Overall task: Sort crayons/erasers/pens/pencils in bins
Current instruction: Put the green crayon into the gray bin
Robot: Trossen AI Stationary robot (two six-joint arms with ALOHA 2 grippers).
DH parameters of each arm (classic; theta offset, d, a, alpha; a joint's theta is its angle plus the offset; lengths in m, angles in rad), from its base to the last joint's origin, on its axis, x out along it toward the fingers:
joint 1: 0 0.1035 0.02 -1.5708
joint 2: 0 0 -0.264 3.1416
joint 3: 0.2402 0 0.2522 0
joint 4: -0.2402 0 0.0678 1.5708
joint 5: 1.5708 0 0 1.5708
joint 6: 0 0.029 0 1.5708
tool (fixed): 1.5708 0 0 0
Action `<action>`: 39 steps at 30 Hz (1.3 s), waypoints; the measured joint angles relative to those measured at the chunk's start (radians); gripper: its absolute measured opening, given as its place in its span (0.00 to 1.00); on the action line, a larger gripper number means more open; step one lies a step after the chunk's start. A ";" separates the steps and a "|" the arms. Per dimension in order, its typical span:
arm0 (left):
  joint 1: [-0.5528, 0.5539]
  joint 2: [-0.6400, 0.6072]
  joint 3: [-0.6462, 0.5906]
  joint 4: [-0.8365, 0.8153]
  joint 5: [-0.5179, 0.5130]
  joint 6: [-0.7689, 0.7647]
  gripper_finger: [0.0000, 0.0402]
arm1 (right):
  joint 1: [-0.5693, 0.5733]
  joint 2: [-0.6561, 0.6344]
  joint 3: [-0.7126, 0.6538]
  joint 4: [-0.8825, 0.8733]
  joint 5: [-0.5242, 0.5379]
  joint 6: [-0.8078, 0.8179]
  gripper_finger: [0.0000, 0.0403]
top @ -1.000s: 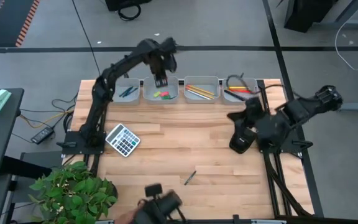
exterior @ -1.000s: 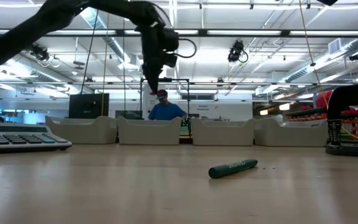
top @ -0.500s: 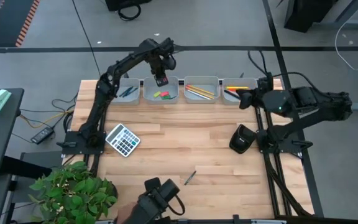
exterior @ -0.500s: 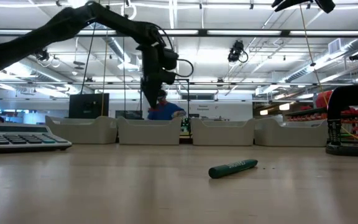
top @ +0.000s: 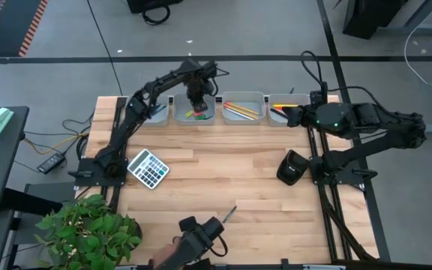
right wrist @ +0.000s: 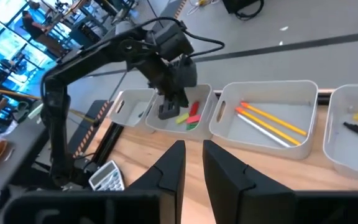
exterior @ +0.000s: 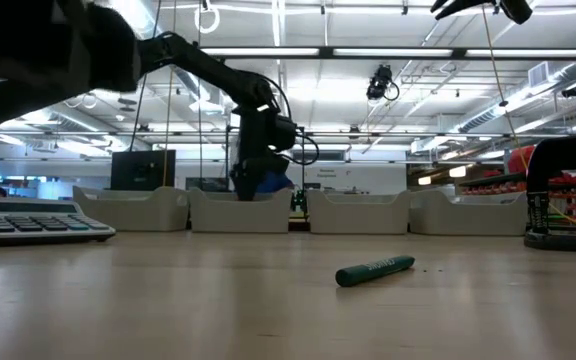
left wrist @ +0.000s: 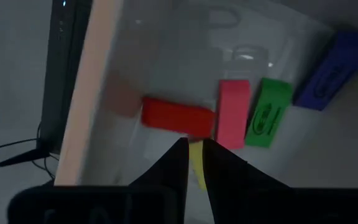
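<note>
My left gripper reaches down into the second bin from the left. A yellow eraser shows in the narrow gap between its fingers. On that bin's floor lie red, pink, green and blue erasers. Yellow and orange pencils lie in the third bin. My right gripper hangs shut and empty, high over the fourth bin. A green crayon lies on the table. My left gripper is shut and empty above the yellow eraser, coming from above and pointing down into the bin. Only a strip of the eraser shows in the gap.
The first bin holds dark and blue pens, and the fourth holds red, yellow and black sticks. A grey calculator lies at the table's left, a black object at its right. A plant and a dark device sit at the near edge.
My left gripper has come down from above the second bin into it. My right arm has risen from its folded place at the table's right and swung toward the far edge, ending over the fourth bin. The dark device at the near edge has shifted right.
</note>
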 joint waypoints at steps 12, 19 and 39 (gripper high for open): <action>-0.044 0.022 0.020 -0.023 -0.003 -0.026 0.16 | 0.000 0.012 0.000 0.007 -0.045 0.015 0.16; -0.076 -0.073 0.029 -0.081 -0.009 -0.106 0.14 | 0.001 0.047 0.000 0.006 -0.232 -0.052 0.16; -0.254 -0.487 0.022 -0.133 -0.012 -0.339 0.04 | 0.014 0.486 0.000 0.156 -0.777 -0.550 0.32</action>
